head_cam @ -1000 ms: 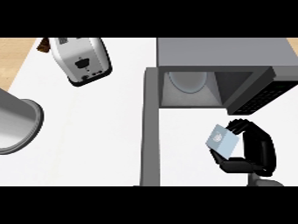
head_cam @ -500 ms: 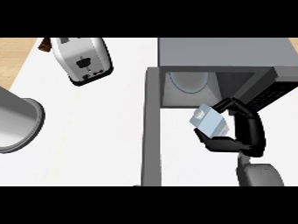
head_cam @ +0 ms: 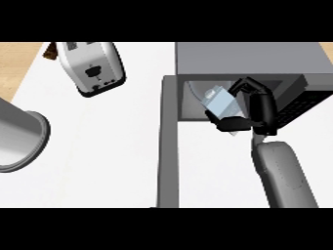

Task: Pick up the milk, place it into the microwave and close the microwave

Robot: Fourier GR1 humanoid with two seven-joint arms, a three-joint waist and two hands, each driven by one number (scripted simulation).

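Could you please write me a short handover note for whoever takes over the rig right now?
Right hand: curled round the milk, holding it at the mouth of the microwave.
Left hand: not in view.
Microwave door: swung open.
Toaster stands apart on the counter, not involved.
Done: milk picked up and brought to the opening.
Left: set the milk down inside, release, withdraw the hand, close the door.

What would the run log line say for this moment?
phase: placing | right robot hand: shut on milk carton | carton: tilted, at microwave opening | microwave door: open | left robot hand: not in view
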